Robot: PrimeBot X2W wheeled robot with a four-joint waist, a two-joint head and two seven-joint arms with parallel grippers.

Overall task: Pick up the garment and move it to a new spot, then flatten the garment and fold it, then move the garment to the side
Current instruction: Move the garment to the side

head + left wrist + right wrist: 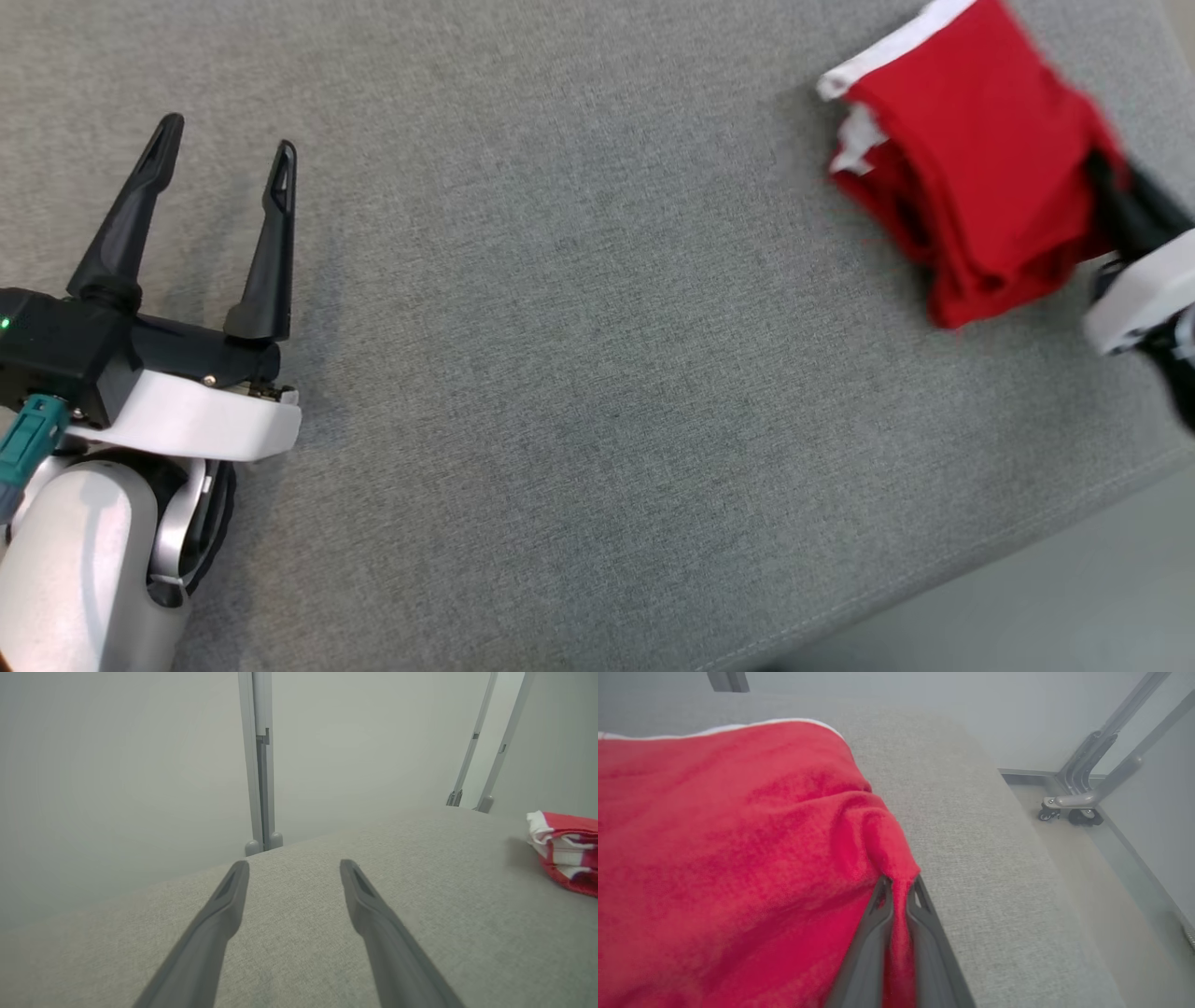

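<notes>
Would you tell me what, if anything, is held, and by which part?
The right gripper pinches a bunched fold of the red garment; left gripper empty.

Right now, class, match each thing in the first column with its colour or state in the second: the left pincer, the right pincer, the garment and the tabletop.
Column one:
1. left pincer
2. right pincer
3. garment
4. tabletop

Column two:
A. red with white edging
B. shut on a pinch of cloth
C. plain grey fabric
D. open, holding nothing

Pairs: 1-D, 2-B, 3-A, 4-C.
</notes>
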